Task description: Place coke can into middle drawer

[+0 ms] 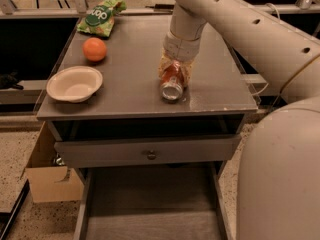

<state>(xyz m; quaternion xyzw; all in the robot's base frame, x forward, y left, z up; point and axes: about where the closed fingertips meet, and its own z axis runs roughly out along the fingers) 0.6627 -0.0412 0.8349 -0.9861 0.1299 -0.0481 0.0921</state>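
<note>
Coke can [172, 85], small, red-orange, silver end toward me, lies on its side on the grey cabinet top [130, 54], near the front edge. Two-finger gripper [175, 77] sits over the can, clamped on its sides. Below the can: wide grey middle drawer [150, 204], pulled out. Left of the can: round orange fruit [94, 49], white bowl [75, 84]. Further back left: green snack bag [100, 16].

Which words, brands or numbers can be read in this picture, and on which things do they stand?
The green bag: a dark green round logo, white letters too blurred to read.
The coke can, lying on the tabletop at the gripper: whitish markings, unreadable.
No other text shows.
</note>
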